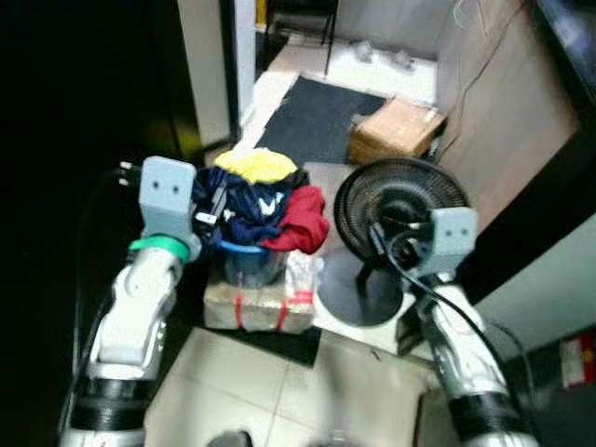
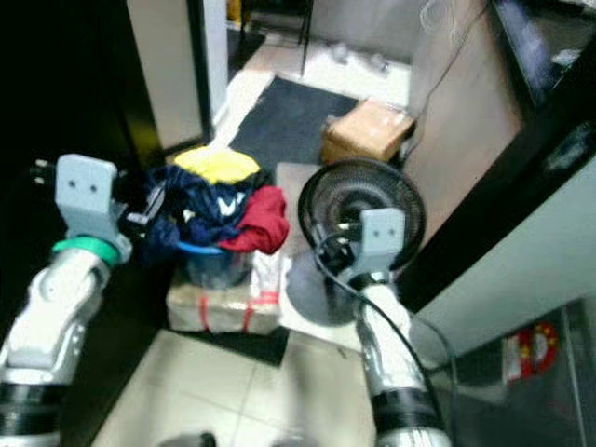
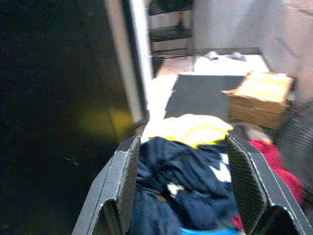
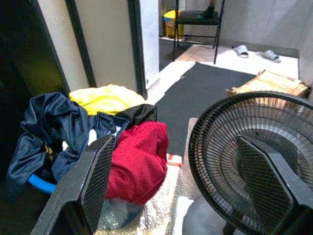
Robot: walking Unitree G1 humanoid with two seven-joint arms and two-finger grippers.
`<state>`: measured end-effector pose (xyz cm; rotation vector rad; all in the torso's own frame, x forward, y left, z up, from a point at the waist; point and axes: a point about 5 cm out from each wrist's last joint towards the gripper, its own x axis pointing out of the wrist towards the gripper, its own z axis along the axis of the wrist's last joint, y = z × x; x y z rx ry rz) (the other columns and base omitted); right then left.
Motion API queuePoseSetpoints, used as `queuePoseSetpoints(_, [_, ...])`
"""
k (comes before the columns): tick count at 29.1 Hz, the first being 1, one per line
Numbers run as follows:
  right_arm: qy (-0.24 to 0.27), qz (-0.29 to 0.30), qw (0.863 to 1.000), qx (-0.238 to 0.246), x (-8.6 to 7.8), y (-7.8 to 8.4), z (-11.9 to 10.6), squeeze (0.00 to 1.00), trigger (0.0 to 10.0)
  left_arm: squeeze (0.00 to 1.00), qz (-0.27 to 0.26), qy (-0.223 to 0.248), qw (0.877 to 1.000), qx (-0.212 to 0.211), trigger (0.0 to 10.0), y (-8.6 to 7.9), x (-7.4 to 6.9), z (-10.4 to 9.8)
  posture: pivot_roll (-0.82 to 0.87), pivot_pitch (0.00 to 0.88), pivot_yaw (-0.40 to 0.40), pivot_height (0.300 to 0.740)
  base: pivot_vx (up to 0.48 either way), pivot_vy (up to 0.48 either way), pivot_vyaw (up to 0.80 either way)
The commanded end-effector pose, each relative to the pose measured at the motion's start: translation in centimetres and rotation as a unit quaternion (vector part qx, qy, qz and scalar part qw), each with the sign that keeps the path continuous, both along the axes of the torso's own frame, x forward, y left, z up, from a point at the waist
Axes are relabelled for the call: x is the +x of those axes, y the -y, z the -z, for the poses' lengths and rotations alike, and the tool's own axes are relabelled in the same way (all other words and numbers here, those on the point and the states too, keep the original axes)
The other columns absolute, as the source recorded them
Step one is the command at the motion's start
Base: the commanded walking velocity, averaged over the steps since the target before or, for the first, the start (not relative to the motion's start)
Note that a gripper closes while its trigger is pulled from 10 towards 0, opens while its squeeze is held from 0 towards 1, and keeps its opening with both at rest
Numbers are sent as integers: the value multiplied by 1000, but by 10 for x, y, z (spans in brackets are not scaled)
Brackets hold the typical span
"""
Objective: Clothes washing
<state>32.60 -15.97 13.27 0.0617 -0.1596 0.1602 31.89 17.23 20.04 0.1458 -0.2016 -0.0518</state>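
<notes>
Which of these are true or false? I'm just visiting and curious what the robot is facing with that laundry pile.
1. The clothes are heaped in a blue bucket. True.
2. The red garment hangs over the side nearest the fan. True.
3. The fan is white. False: it is black.
4. The left gripper is shut on a garment. False: its fingers are spread open, with the dark blue garment seen between them.
5. The yellow garment is on top of the pile. True.
6. The cardboard box is on the bucket. False: it sits on the floor beyond the fan.
</notes>
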Motion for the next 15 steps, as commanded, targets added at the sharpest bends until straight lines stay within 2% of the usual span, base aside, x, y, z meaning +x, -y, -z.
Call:
queuePoseSetpoints(1, [-10, 12, 1000, -5, -2, 7, 5, 0, 10000, 0, 1, -9, 1000, 4, 10000, 2, -1, 5, 28, 81, 6, 740, 480, 0, 0])
queuePoseSetpoints(9, [-12, 14, 1000, -12, -2, 7, 6, 0, 10000, 0, 1, -9, 1000, 4, 10000, 2, -1, 5, 28, 83, 6, 740, 480, 0, 0])
queuePoseSetpoints(12, [-13, 17, 1000, -9, -2, 8, 7, 0, 10000, 0, 0, -10, 1000, 3, 10000, 2, -1, 6, 28, 83, 6, 740, 480, 0, 606])
queuePoseSetpoints(15, [-14, 19, 1000, -2, -2, 9, 7, 0, 10000, 0, 0, -10, 1000, 3, 10000, 2, -1, 6, 28, 84, 5, 740, 469, 0, 0])
